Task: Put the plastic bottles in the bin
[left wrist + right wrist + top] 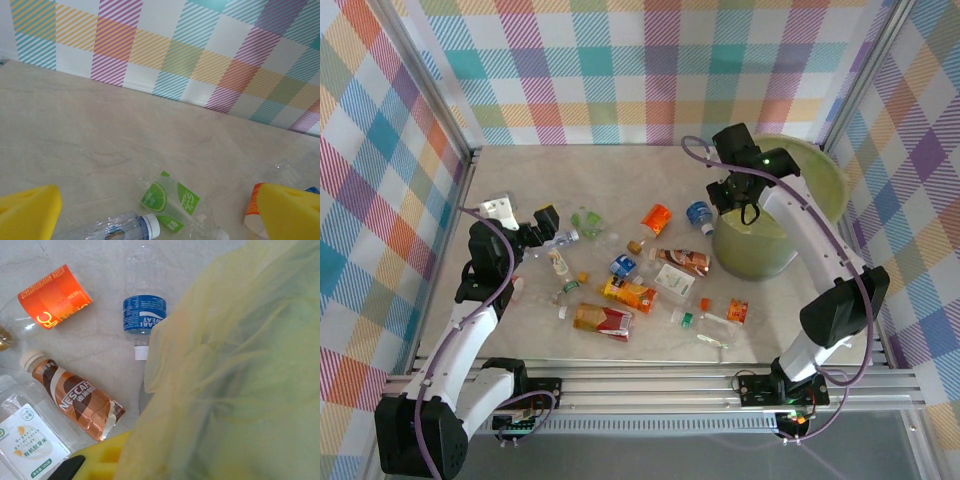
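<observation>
Top external view is showing the plastic bottles [630, 293] lying scattered across the middle of the pale bench [520, 180]. All of them are outside the bin [820, 165], which is standing at the far right (a round grey-green tub lined with a yellow-green bag). Most are resting on their sides, clear-bodied and some crushed, wearing orange, red, blue, green or brown labels. At the left, the left pincer [548, 228] is hovering with its yellow pads [27, 212] spread wide apart. A clear bottle [125, 227] with a white cap is lying between them, and a crushed lime-label bottle [172, 197] is just beyond. The right pincer [728, 195] is hanging at the bin's left rim, closed together. Beside the bag [230, 370], a blue-label bottle [145, 315] and a brown coffee bottle [75, 400] are lying flat.
</observation>
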